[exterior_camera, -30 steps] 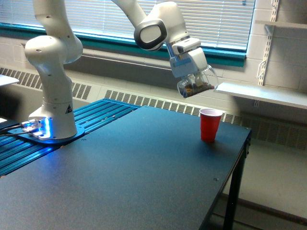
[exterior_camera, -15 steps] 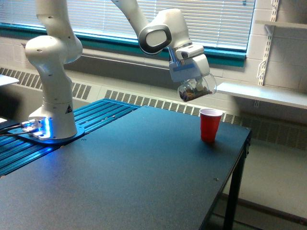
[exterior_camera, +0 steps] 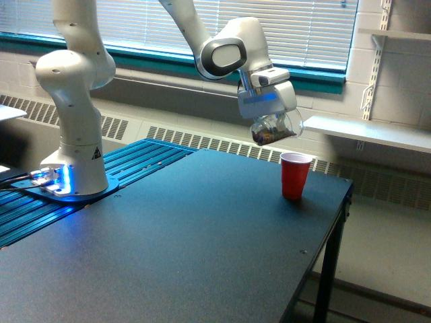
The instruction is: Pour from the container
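Above the red cup (exterior_camera: 295,175), gripper (exterior_camera: 272,121) holding tilted container (exterior_camera: 276,128)

The table (exterior_camera: 202,235) fills the lower frame. The arm's base (exterior_camera: 71,182) stands at middle left, on the blue slatted platform beside the table. The cup (exterior_camera: 295,175) stands on the table at centre right, near its far right corner. The container (exterior_camera: 276,129) hangs in the gripper (exterior_camera: 269,118) above the cup, slightly left, tilted, apart from it.
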`<state>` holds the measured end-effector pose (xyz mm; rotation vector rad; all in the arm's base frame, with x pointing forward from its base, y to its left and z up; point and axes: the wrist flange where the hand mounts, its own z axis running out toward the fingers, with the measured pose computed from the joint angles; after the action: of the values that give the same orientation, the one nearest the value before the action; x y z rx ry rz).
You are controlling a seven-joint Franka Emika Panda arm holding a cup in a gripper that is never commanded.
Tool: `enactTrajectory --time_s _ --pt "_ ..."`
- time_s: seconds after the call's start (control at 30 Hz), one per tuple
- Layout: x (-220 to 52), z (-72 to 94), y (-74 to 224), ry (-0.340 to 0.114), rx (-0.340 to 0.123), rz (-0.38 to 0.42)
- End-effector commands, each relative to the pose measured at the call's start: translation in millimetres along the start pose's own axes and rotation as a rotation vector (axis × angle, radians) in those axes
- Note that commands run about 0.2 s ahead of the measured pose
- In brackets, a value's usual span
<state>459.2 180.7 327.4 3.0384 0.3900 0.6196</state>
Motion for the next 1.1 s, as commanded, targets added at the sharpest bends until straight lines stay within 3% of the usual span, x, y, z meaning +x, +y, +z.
enactTrajectory --time_s 0.03,1.1 --pt "2.0 3.1 -13.4 -0.012 -0.004 -0.004" --pt "13.3 8.3 -37.5 -0.075 -0.056 -0.1"
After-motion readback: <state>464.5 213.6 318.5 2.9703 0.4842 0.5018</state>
